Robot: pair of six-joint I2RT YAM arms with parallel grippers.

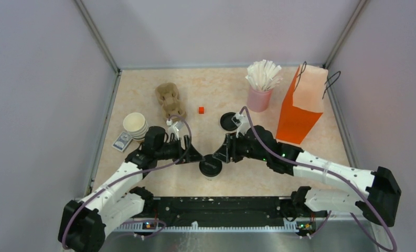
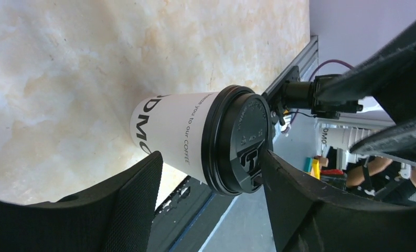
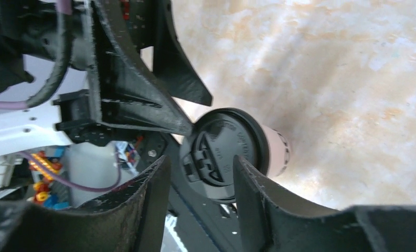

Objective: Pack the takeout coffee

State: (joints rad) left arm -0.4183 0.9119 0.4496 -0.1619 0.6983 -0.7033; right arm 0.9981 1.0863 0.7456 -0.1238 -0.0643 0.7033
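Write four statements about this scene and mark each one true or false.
1. The takeout coffee has its black lid on. True.
2. The takeout coffee is inside the orange bag. False: it stands on the table, between the left claw and the right claw.
3. The pink cup holds white straws. True.
4. The orange bag lies flat. False: it stands upright.

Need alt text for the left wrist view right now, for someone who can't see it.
The takeout coffee, a white printed cup under a black lid, appears sideways on the marbled table, between the spread black fingers of the left gripper; one fingertip touches the lid. The right gripper reaches in from the right edge.
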